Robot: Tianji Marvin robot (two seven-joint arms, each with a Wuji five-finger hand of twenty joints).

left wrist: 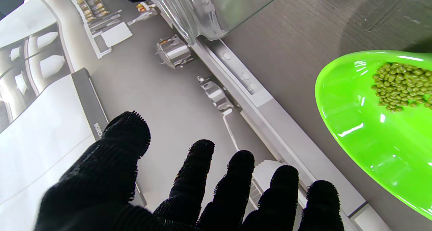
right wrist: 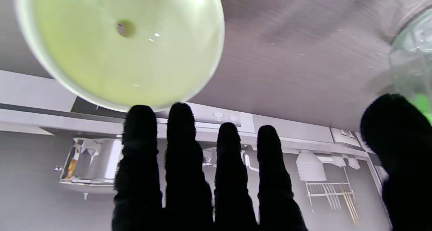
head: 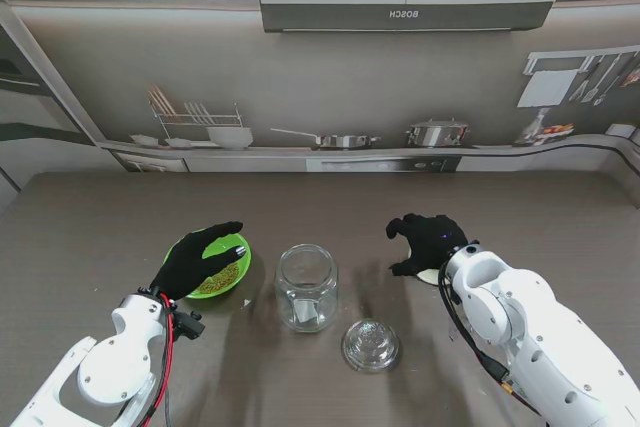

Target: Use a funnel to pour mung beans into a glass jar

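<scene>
Farther from you than the glass lid, your right hand (head: 428, 243) hovers open and empty directly over the funnel (right wrist: 118, 45), which sits right of the glass jar (head: 307, 287).

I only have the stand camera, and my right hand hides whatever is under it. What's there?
Observer: The right wrist view shows the funnel. It is pale green, and its wide mouth and spout hole face the camera, just past the straight fingers of the right hand.
Operator: Is the left hand holding the bowl?
Observer: No. In the left wrist view the left hand is spread and holds nothing, with the green bowl off to one side.
Operator: How full is it?
Observer: The mung beans form a small heap, and much of the inside is bare.
</scene>
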